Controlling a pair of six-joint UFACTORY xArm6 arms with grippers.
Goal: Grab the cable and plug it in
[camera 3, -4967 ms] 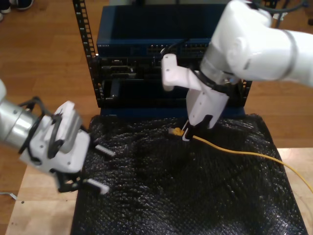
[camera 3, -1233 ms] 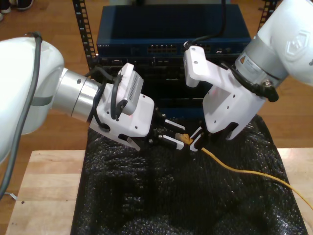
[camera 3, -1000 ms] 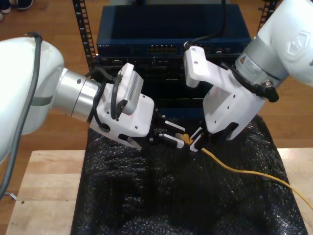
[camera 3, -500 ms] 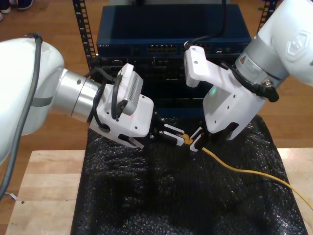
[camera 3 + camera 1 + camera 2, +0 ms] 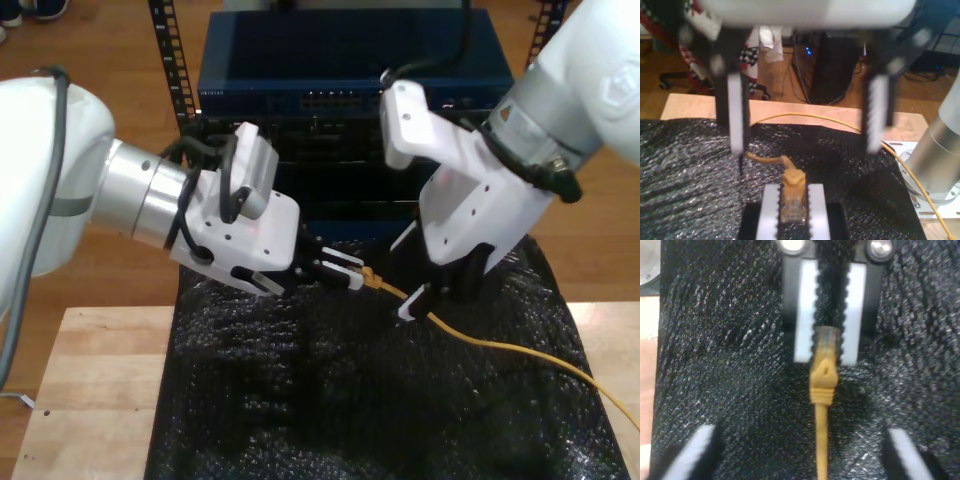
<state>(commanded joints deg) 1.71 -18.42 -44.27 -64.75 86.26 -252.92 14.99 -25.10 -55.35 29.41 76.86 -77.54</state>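
Plug (image 5: 372, 280) of the cable (image 5: 480, 343) sits clamped in my first end effector (image 5: 358, 276), above the black mat (image 5: 300, 400); my second end effector (image 5: 432, 300) is spread wide astride the cable, gaps either side.

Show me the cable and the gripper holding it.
cable (image 5: 824, 377): second wrist view, on its yellow boot behind the plug.
my first gripper (image 5: 358, 277): exterior view, midway between its fingertips, shut on the cable.
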